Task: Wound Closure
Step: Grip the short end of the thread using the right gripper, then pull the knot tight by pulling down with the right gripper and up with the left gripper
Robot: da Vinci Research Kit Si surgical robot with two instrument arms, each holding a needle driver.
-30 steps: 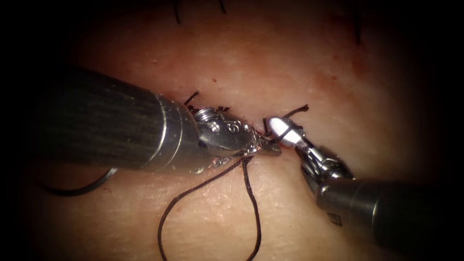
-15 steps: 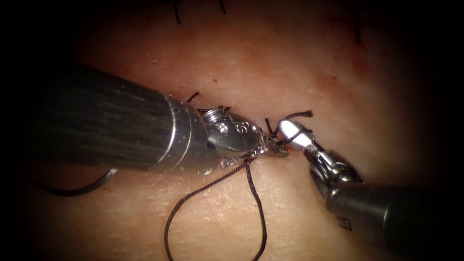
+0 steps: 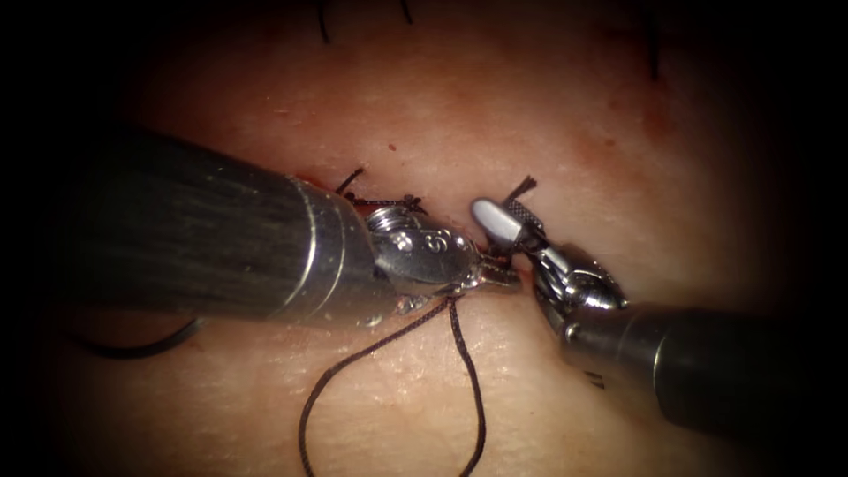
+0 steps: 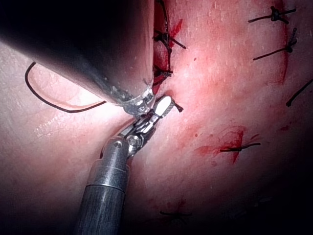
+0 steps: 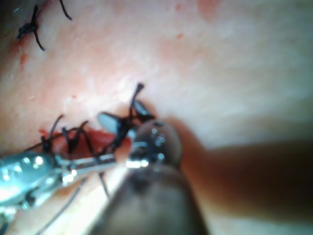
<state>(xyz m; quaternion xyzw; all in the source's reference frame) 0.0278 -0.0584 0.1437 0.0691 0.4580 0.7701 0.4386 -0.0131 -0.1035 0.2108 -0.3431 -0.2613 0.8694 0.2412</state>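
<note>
Far to the left a thin, dark, curved steel needle [image 3: 132, 347] lies flat on the pale pink pork tissue [image 3: 495, 106]. It is not in the tissue and neither tool holds it, and part of its arc is hidden behind the left arm's thick grey shaft.

That shaft ends in the left arm's silver needle driver [image 3: 499, 276], whose tip sits right at the red-edged cut [image 4: 161, 58]. Its jaws look pressed together on the dark braided thread [image 3: 389, 336], which drops away below them in two strands that form a long loop over the near tissue. Short black knot ends [image 3: 384, 202] stand up just behind its wrist.

Just to the right, almost touching it, is the right arm's silver needle driver [image 3: 503, 216], angled up from the lower right. Its jaws are open around the thread's short frayed tail [image 3: 521, 186], which pokes out past the tip. The right wrist view shows the two jaws spread apart with the tail between them, and the other tool's closed tip [image 5: 93, 164] close beside them.

Off to the right side, tied black stitches [image 4: 274, 14] and smears of red fluid [image 4: 230, 142] mark the tissue.
</note>
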